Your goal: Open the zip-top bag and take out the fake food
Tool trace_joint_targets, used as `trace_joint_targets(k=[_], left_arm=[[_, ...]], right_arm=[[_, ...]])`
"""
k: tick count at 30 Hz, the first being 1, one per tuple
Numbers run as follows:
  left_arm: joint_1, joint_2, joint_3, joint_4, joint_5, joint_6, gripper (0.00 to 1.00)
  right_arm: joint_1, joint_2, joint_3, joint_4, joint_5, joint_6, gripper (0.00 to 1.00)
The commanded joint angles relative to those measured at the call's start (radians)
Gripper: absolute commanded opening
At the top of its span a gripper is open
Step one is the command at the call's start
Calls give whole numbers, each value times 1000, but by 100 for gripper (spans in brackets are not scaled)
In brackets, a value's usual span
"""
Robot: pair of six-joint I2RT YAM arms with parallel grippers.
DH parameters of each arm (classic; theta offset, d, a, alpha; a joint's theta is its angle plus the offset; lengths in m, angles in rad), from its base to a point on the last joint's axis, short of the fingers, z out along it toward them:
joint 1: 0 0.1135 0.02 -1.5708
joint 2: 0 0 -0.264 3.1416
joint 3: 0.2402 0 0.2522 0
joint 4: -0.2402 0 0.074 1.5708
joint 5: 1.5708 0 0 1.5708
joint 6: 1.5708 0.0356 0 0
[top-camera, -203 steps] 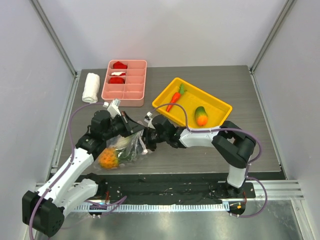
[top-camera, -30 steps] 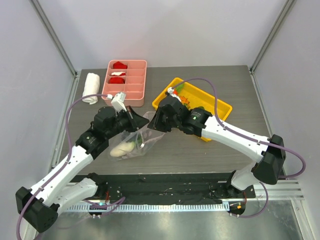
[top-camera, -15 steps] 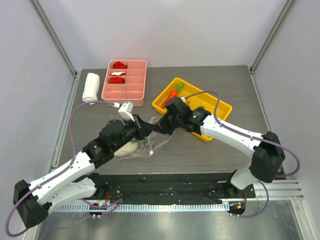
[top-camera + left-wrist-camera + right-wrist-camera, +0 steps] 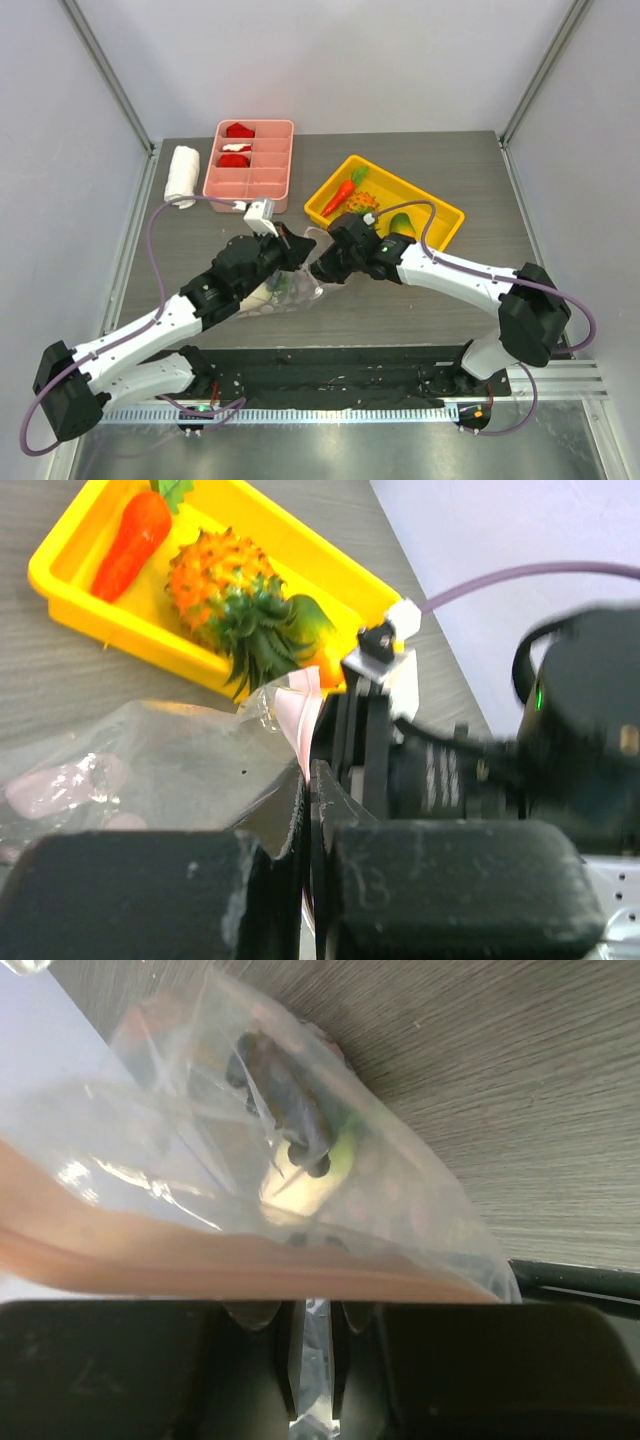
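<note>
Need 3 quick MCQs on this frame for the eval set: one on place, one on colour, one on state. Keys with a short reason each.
1. Where is the pineapple?
A) in the zip-top bag
B) in the yellow tray
C) in the pink divided tray

2. What colour is the bag's zip strip?
A) blue
B) green
C) pale pink

3. What state is the left pincer in?
A) shut on the zip-top bag
B) open, holding nothing
C) shut on the pineapple

Key:
1 B, the left wrist view shows it lying inside the yellow rim.
2 C, the strip at the bag mouth reads pale pink.
3 A, its jaws are closed with bag film between them.
</note>
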Motion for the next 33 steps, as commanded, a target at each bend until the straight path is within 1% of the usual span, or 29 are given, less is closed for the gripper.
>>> trace_joint_targets(k=[1, 3, 4, 6, 7, 8, 10, 11, 13, 14, 15, 16, 17, 19, 20, 21, 23, 25, 26, 28, 29, 31, 33], left_arm=[[-2, 44, 107, 64, -33, 32, 0], [-2, 67, 142, 50, -27, 34, 0], [-2, 75, 153, 50, -9, 34, 0], [-2, 92, 170, 42, 11, 34, 0], [-2, 96, 181, 36, 25, 34, 0], [-2, 97, 184, 27, 25, 34, 0], [-2, 89, 170, 30, 28, 29, 0], [-2, 86, 167, 33, 24, 27, 0], [-2, 84, 169, -2, 15, 24, 0], [-4, 81, 166, -11, 12, 23, 0], [-2, 77, 164, -19, 15, 27, 0], [-2, 66, 164, -43, 16, 26, 0], [-2, 60, 166, -57, 19, 27, 0], [-2, 41, 166, -103, 19, 27, 0], [-2, 34, 163, -111, 15, 27, 0], [-2, 25, 156, -134, 5, 24, 0], [-2, -5, 141, -169, -8, 12, 0], [-2, -23, 120, -197, -37, 4, 0], [-4, -34, 115, -212, -41, -6, 0], [-2, -42, 107, -208, -30, -15, 0], [-2, -43, 107, -203, -22, -23, 0], [-2, -43, 110, -193, -15, -35, 0], [-4, -35, 113, -194, -13, -49, 0]], right_arm=[[34, -16, 17, 70, 87, -88, 18], [35, 1, 32, 99, 95, -168, 18], [34, 6, 35, 125, 92, -271, 18], [37, 9, 18, 176, 84, -329, 19], [37, 9, -3, 234, 57, -370, 20], [35, 13, -41, 312, -9, -407, 22], [35, 42, -74, 383, -51, -441, 24], [35, 56, -100, 467, -60, -493, 28], [28, 78, -117, 524, -86, -553, 32], [27, 98, -121, 541, -86, -582, 39], [26, 107, -120, 540, -95, -632, 42], [23, 122, -114, 546, -126, -659, 43], [24, 147, -92, 528, -138, -680, 47], [24, 161, -92, 547, -134, -749, 54], [24, 165, -100, 554, -117, -765, 58], [21, 176, -100, 549, -93, -783, 59], [1, 187, -94, 572, -111, -799, 61], [-18, 193, -86, 575, -90, -794, 63], [-26, 198, -72, 580, -94, -794, 70], [-32, 234, -24, 574, -105, -808, 77], [-32, 247, -10, 552, -103, -806, 77], [-31, 286, 3, 578, -118, -771, 77], [-31, 311, 0, 604, -120, -740, 72]])
